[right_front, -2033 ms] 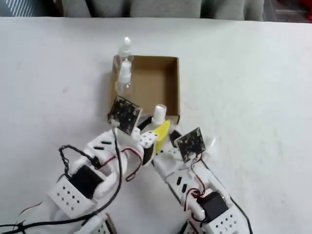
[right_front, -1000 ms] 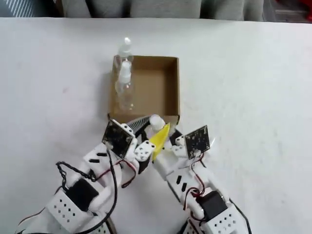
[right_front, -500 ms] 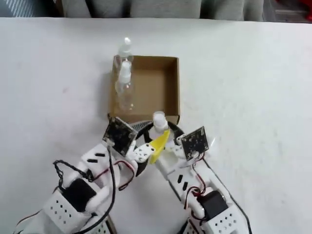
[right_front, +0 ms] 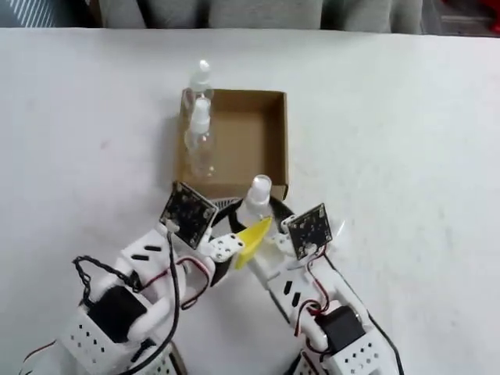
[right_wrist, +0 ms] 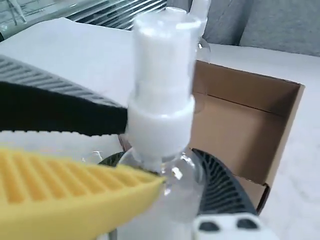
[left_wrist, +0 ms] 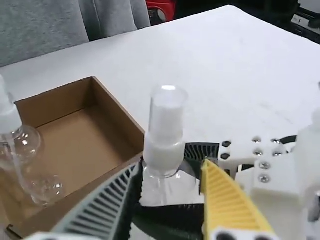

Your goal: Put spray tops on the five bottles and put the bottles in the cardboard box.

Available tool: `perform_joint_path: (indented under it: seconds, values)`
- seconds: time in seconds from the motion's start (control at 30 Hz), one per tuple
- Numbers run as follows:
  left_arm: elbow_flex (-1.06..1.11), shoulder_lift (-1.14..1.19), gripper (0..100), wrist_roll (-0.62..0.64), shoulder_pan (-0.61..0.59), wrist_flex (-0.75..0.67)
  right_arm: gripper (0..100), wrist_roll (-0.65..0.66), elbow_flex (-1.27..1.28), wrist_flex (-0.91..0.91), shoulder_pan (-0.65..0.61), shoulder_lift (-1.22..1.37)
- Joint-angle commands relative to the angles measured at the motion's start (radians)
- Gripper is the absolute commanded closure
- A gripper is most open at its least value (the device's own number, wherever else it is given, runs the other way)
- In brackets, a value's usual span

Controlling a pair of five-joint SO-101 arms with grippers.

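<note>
Bottle clamped by the right gripper at the box's lower edge.
High view, centre: bottle upright with spray top on, just below the lower wall of the cardboard box. Left gripper open around its shoulder with the yellow finger beside it; right gripper grips the body. 1 capped bottle stands against the box's left wall, 1 more at its upper left corner.

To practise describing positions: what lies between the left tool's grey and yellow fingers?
A clear bottle with a white spray top, which the right tool holds; the left wrist view shows it best.
</note>
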Motion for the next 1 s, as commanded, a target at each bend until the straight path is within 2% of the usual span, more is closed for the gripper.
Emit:
perform_joint_path:
  seconds: [0.0,0.2,0.37,0.47,0.53,0.67,0.73,0.97]
  values:
    - [-0.040,0.001,81,-0.014,0.025,0.034,98.1,0.009,0.009,-0.042,0.002,-0.013]
    - [-0.091,0.001,81,-0.006,0.030,0.026,98.1,0.009,0.011,-0.042,0.002,-0.013]
    - [-0.091,0.001,81,-0.006,0.035,-0.054,98.1,0.009,0.011,-0.042,0.002,-0.013]
    - [-0.092,0.001,81,-0.005,0.082,-0.087,98.1,0.009,0.011,-0.042,0.002,-0.013]
    - [-0.094,0.001,84,-0.005,0.125,-0.106,98.1,0.009,0.011,-0.042,0.002,-0.013]
    - [-0.094,0.001,99,-0.005,0.147,-0.239,98.1,0.009,0.011,-0.042,0.002,-0.013]
    - [-0.095,0.001,95,-0.005,0.145,-0.269,98.1,0.009,0.011,-0.042,0.002,-0.013]
    - [-0.130,0.001,98,-0.005,0.127,-0.270,98.1,0.009,0.011,-0.042,0.002,-0.013]
